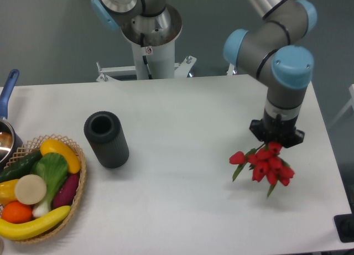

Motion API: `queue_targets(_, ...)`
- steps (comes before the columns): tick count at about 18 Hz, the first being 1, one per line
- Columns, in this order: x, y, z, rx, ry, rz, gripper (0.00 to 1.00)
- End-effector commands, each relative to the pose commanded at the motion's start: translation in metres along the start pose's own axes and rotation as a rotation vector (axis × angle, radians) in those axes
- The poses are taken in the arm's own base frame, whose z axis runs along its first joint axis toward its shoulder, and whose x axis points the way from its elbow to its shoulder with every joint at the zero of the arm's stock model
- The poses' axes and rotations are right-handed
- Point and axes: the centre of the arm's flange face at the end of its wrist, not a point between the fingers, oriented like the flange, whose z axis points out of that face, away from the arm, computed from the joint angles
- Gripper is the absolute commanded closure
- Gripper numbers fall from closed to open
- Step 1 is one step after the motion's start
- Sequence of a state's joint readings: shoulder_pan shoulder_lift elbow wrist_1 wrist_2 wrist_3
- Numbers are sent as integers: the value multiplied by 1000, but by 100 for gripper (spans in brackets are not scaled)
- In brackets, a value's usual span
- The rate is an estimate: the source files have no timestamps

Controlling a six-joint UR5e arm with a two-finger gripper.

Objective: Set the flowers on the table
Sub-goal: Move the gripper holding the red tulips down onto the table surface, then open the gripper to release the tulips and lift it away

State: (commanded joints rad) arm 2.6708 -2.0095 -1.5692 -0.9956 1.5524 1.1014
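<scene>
The flowers [266, 165], a small bunch of red tulip-like blooms with thin green stems, hang at the right side of the white table [188, 122], just under my gripper [275, 143]. The gripper points straight down from the grey and blue arm. Its fingers are hidden behind the black wrist flange and the blooms, so I cannot see how they stand. The stems run up toward the gripper. I cannot tell whether the blooms touch the tabletop or hang just above it.
A dark ribbed cylinder [106, 139] stands open-topped at the left centre. A wicker basket [78, 195] of toy fruit and vegetables sits at the front left corner. A pot with a blue handle [8, 92] is at the left edge. The robot's base column [149, 50] stands behind the table.
</scene>
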Motion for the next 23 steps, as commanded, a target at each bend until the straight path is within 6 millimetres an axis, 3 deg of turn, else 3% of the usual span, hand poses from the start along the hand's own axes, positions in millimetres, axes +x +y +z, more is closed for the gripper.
queue_targets(1, 4, -3, 2, 5, 8, 6, 62)
queue_targets(6, 13, -17, 5, 20, 11, 20, 35)
queue_targets(7, 14, -20, 4, 22, 8, 11, 22)
queue_targets(8, 14, -20, 3, 22, 4, 2, 0)
queue_targets(13, 7, -19, -19, 60, -85, -23, 0)
queue_targets(16, -1, -2, -31, 70, -98, -50, 0)
queue_targets(23, -6, 31, -32, 60, -108, -85, 0)
